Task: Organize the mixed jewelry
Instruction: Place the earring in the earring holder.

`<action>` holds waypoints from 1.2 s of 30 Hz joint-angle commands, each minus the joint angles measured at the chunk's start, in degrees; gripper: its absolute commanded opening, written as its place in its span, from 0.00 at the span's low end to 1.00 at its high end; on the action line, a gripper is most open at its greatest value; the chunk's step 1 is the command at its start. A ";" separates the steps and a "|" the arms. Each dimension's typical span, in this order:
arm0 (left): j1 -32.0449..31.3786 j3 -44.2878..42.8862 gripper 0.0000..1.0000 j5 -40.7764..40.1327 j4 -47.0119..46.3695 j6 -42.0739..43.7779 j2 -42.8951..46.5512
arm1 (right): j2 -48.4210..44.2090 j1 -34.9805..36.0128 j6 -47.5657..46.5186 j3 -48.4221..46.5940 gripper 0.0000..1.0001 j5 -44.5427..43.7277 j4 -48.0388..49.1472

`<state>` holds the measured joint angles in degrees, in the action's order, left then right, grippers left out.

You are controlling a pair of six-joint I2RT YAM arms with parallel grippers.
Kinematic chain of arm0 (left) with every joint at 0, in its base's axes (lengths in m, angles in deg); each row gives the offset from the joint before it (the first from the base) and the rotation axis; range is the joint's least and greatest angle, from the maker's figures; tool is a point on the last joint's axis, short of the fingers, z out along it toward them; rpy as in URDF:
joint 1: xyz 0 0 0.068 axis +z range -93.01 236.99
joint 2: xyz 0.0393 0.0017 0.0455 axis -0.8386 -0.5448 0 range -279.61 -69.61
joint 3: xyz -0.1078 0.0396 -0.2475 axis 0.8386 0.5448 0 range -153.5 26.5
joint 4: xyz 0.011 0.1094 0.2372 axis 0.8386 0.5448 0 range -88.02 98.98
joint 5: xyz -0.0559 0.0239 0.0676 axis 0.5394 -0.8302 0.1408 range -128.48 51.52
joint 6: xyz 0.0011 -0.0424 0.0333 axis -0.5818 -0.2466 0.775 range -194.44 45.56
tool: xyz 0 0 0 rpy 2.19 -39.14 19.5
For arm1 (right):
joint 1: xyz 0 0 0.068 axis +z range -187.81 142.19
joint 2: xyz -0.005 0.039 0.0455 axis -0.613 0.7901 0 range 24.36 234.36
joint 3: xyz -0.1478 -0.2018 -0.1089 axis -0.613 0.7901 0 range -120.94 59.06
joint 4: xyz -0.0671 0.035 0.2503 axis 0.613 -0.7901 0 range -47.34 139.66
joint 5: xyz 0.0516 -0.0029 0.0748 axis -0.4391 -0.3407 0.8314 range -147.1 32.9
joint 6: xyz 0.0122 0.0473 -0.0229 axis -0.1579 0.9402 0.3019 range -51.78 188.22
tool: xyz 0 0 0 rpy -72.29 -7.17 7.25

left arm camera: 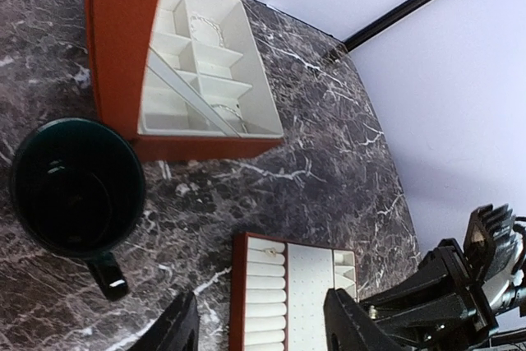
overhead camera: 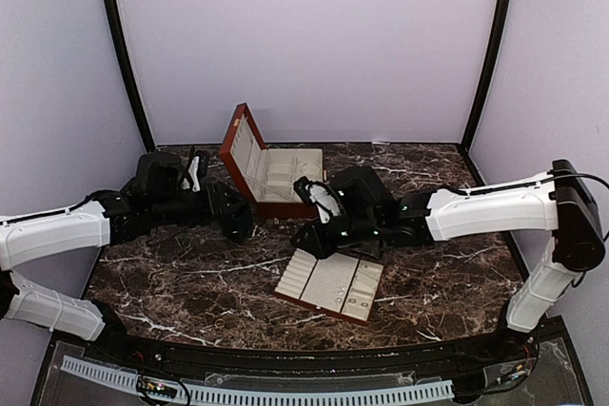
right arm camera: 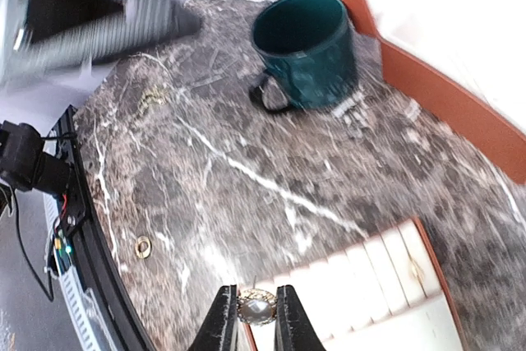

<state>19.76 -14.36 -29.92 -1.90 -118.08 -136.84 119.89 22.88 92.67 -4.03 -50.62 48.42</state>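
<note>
Small pale round stud [right arm camera: 257, 308] pinched in right gripper [right arm camera: 256, 298], over tray [right arm camera: 370, 269] edge; thin chains [left arm camera: 207, 27] lying in box [left arm camera: 205, 147] compartments.

The table [overhead camera: 190, 273] looks like polished dark marble, glossy with white veins. The cup [right arm camera: 308, 47] is shiny, glazed dark-green ceramic. The box [left arm camera: 119, 30] has a smooth red-brown shell and matt cream lining [left arm camera: 214, 63]. The tray [overhead camera: 324, 282] is matt cream too. The stud [right arm camera: 256, 308] gleams like pale metal.

A: What's seen up top?
B: Red-brown box [left arm camera: 123, 55], lid open; thin jewelry pcs [left arm camera: 205, 29] seen in 2 compartments.
A: Below?
B: Green cup [left arm camera: 74, 187] seen at left, just beside box. Slotted tray [left arm camera: 308, 285] framed btwn left gripper's [left arm camera: 259, 314] spread fingers. Right arm [left arm camera: 460, 285] seen lower rt.
</note>
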 commanded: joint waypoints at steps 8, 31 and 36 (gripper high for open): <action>9.27 -10.80 0.54 9.01 10.81 18.23 -2.12 | -7.10 -1.36 4.91 8.46 0.02 4.51 -9.38; 13.68 -16.70 0.59 0.10 20.88 38.73 -0.88 | -9.50 -2.40 12.05 14.99 0.02 13.92 -18.95; 13.68 -16.03 0.60 -0.39 22.24 39.80 -0.49 | -7.29 -2.50 12.94 13.12 0.02 14.84 -21.29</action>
<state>33.28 -30.03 -28.85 17.44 -81.01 -139.15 110.69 20.80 104.08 10.37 -37.68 28.88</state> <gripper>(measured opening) 0.597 0.101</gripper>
